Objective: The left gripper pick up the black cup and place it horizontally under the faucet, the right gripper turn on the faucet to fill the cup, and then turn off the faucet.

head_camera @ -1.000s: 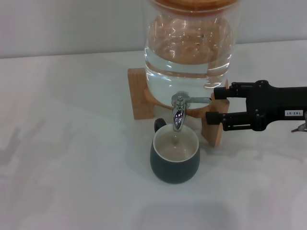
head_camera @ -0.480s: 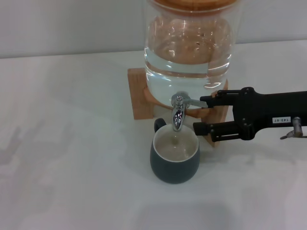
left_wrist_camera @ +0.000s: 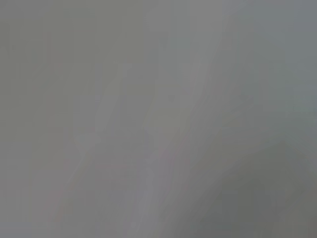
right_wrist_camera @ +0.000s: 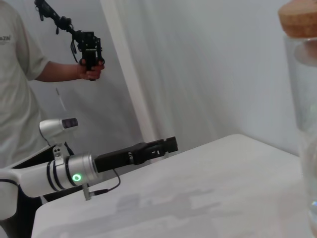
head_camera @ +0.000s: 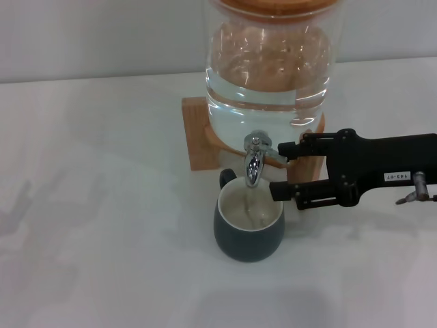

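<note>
Cup first: one dark mug with a pale inside stands upright on the white worktop, directly beneath the spout of the single chrome faucet, its small loop handle turned toward the back, close to the wooden stand. Water shows inside the cup below the spout. The faucet's thin lever points out to the robot's right, and the right end effector, one all-black two-finger claw on a slim arm with a white label, reaches in level from that side. Its fingers are parted: the upper finger's tip sits at the lever's outer end, seemingly touching it, while the lower finger's tip hangs just beside the cup's rim, a little above and to the right of it, not gripping anything. The cup therefore lies just below and to the left of this claw. Behind the faucet rises one big clear glass jar partly filled with water, resting on a wooden stand; the right wrist view shows its cork lid. The left end effector appears only in the right wrist view, held well away above the worktop, its black fingers partly open with nothing between them. The left wrist view is a blank grey blur. One person in a light shirt stands in the background.
</note>
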